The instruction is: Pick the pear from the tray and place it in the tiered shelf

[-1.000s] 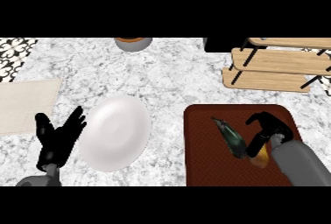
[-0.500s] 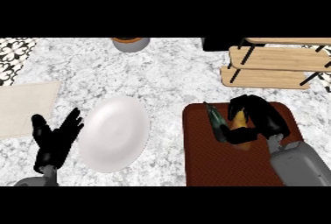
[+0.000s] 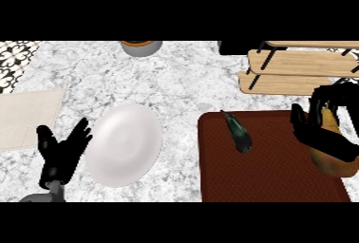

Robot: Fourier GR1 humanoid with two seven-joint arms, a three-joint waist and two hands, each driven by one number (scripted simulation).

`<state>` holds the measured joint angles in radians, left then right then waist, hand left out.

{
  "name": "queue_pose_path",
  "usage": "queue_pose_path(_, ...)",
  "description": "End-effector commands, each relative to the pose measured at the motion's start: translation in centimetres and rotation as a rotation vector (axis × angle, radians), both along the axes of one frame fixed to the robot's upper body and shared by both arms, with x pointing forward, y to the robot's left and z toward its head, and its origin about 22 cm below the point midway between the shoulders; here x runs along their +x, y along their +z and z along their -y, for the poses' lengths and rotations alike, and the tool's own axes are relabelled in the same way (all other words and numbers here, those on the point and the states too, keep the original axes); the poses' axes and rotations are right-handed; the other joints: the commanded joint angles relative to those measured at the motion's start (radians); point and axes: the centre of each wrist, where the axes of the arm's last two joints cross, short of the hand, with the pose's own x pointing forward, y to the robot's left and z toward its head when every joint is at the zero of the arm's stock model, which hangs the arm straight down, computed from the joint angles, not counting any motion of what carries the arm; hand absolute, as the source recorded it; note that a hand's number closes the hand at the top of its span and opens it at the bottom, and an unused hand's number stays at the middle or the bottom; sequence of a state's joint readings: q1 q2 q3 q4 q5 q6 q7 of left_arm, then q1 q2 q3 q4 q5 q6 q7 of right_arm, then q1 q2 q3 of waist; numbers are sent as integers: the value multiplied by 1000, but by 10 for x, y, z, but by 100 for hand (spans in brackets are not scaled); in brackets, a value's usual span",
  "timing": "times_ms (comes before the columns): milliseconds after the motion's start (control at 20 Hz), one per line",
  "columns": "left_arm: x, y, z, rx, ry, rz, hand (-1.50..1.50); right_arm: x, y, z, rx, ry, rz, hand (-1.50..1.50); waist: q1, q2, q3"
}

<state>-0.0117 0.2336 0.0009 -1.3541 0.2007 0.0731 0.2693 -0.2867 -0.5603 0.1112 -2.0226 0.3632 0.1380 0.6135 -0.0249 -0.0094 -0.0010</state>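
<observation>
Pear (image 3: 335, 163) at right edge of frame over dark red tray (image 3: 266, 180), right robot hand (image 3: 324, 128) curled round it, below tiered shelf (image 3: 301, 71), left robot hand (image 3: 61, 153) fingers apart at lower left beside white plate (image 3: 126, 144) on marble worktop (image 3: 175, 80).

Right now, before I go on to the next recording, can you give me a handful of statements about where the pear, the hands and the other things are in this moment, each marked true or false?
1. The right robot hand is curled round the pear. True.
2. The pear already lies on the wooden shelf. False: it is in the hand, over the right edge of the dark red tray.
3. A dark green vegetable lies on the tray. True.
4. The left robot hand presses on the white plate. False: it rests open, left of the plate.
5. The plate holds a piece of fruit. False: nothing shows on it.
</observation>
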Motion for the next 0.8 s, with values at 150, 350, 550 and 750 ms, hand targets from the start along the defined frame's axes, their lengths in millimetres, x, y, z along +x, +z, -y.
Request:
queue_pose_path(150,24,-2,0,3,-8,21,0,-26,89,23,38,-113,115,150,10,8,-1)
queue_pose_path(350,8,-4,10,-9,-23,5,0,-4,112,44,71,-159,103,150,28,9,1)
queue_pose_path(550,13,-3,1,-9,-34,11,0,25,142,51,96,-226,127,150,38,11,0)
queue_pose_path(750,13,-3,-1,4,-32,11,0,36,167,79,145,-236,135,150,35,10,0)
